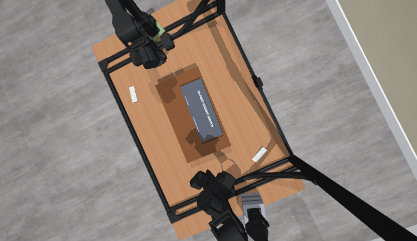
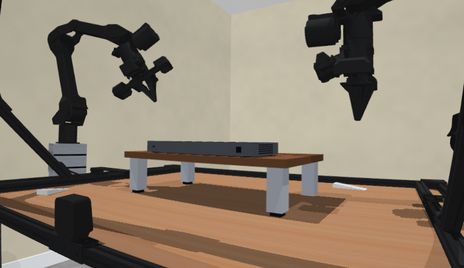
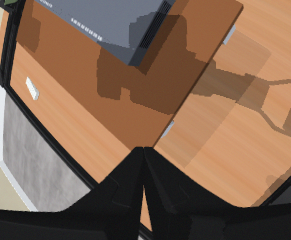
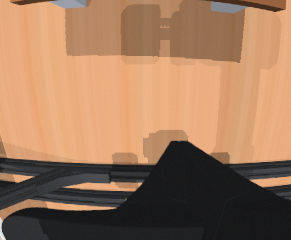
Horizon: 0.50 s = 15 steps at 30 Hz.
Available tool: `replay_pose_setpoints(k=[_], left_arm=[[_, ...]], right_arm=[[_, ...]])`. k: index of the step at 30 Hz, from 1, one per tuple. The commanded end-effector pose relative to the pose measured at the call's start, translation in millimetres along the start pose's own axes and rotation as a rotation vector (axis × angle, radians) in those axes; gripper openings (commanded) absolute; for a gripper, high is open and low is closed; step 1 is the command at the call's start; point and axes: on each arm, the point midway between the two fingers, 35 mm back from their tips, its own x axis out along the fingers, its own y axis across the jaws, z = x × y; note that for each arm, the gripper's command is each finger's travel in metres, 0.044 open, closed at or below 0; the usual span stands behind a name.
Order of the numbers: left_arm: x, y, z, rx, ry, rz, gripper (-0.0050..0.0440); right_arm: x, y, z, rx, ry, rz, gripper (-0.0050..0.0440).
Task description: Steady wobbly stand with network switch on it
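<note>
The brown stand (image 1: 175,115) (image 2: 301,159) (image 3: 80,65) stands mid-table on pale legs. Dark feet show under three legs; none shows under the far right leg (image 2: 309,179) in the exterior view. The tilt is too small to judge. The grey network switch (image 1: 196,103) (image 2: 205,148) (image 3: 105,30) lies on top. One white wedge (image 1: 133,94) (image 2: 347,186) (image 3: 32,88) lies beyond that leg; another wedge (image 1: 259,154) (image 2: 49,191) lies near the left arm's end. My left gripper (image 2: 154,100) (image 3: 143,154) is shut, empty, above the stand's left-arm end. My right gripper (image 2: 357,119) (image 4: 178,149) is shut, empty, high beyond the other end.
A black frame (image 1: 137,140) (image 4: 270,172) runs around the work area, with upright posts and braces at the ends. A black box (image 1: 258,82) (image 2: 73,217) sits on one long rail. A grey riser (image 1: 252,199) (image 2: 68,157) stands by the left arm.
</note>
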Motion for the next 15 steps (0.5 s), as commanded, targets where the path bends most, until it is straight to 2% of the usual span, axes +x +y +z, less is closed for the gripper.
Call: replay_pose_setpoints(k=[1, 5, 7, 8, 12, 15], left_arm=[[47, 37, -22, -0.238, 0.073, -0.128, 0.0000], [47, 37, -22, -0.436, 0.130, -0.223, 0.0000], [47, 37, -22, -0.436, 0.130, -0.223, 0.0000], [41, 27, -21, -0.329, 0.087, -0.142, 0.0000], [67, 43, -36, -0.617, 0.185, -0.278, 0.0000], [90, 49, -50, -0.764, 0.248, -0.331, 0.0000]], right_arm=[[0, 0, 0, 0.000, 0.001, 0.000, 0.0000], [0, 0, 0, 0.000, 0.001, 0.000, 0.0000], [0, 0, 0, 0.000, 0.001, 0.000, 0.0000], [0, 0, 0, 0.000, 0.000, 0.000, 0.0000], [0, 0, 0, 0.000, 0.000, 0.000, 0.0000], [0, 0, 0, 0.000, 0.000, 0.000, 0.0000]])
